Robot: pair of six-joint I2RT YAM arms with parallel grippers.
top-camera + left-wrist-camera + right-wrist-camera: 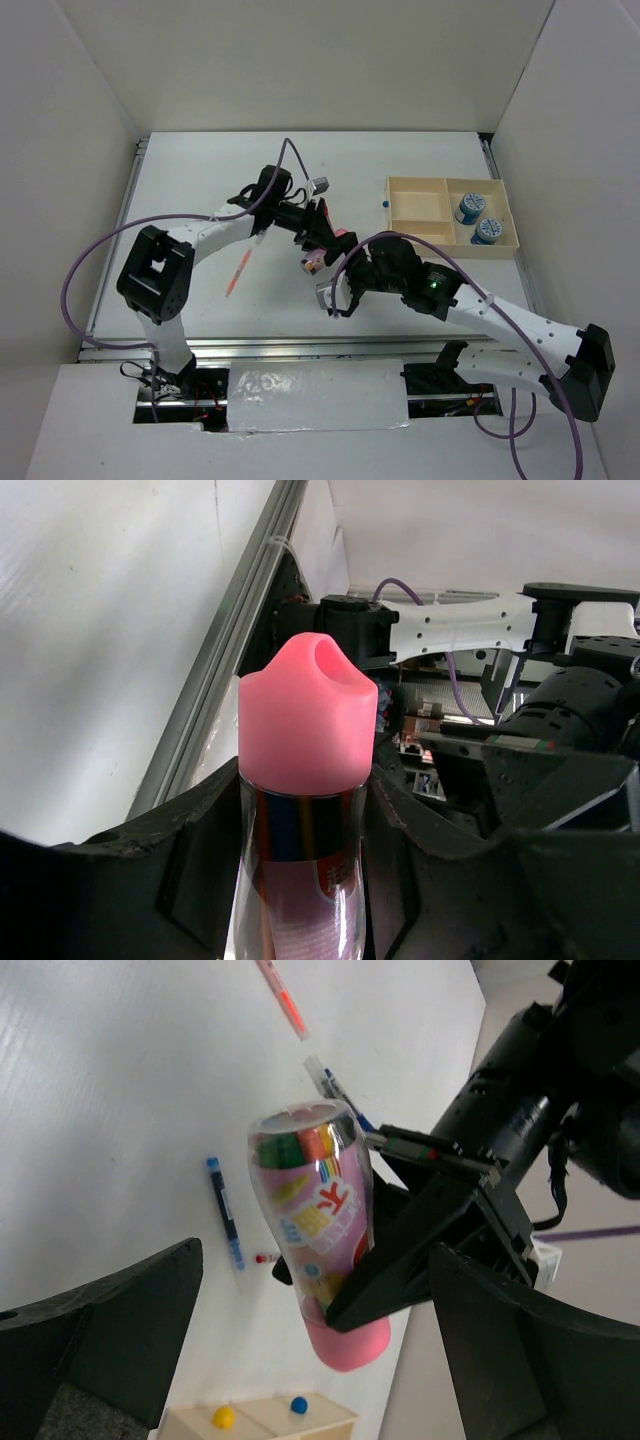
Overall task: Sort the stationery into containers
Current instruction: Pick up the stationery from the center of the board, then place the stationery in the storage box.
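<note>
My left gripper (318, 240) is shut on a short pink cylinder (315, 260) and holds it above the table. In the left wrist view its pink cap (308, 720) rises between my fingers (190, 870). In the right wrist view the cylinder (312, 1210) hangs cap down in line with the gap of my open right gripper (318, 1260), untouched. The right gripper (335, 298) sits just in front of it. Two blue-and-white rolls (468, 208) (487, 230) lie in the tan tray (420, 182). An orange pen (238, 272) lies on the table.
On the table under the cylinder lie a blue pen (226, 1225), an orange pen (283, 1000), a dark pen (338, 1095) and a red tip (265, 1257). The tray's edge (340, 1422) shows small yellow (223, 1417) and blue (298, 1404) balls.
</note>
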